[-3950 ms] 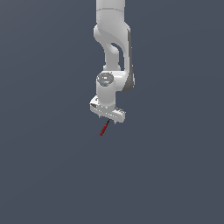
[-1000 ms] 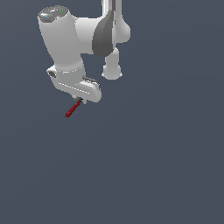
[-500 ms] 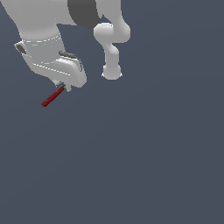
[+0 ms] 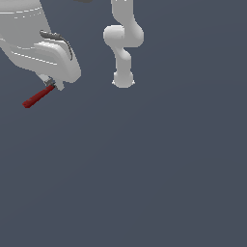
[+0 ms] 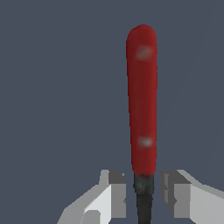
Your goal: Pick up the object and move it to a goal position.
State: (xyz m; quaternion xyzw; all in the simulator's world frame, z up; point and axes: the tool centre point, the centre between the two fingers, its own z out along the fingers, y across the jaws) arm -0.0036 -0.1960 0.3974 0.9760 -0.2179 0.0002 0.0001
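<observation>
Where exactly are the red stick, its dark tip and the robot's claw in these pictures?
red stick [image 5: 141, 100]: wrist view, middle of its red shaft.
dark tip [image 5: 143, 197]: wrist view, on the blackish end between the claw's fingers.
claw [image 4: 49, 85]: exterior view, at the fingertips where the stick begins.

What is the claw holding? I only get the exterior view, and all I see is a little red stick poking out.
Observer: In the wrist view it's a dark-red rod. Its blackish end sits between the two fingers of the gripper.
Operator: Is the far tip pointy?
Observer: No. The wrist view shows it rounded, with nothing touching it.
</observation>
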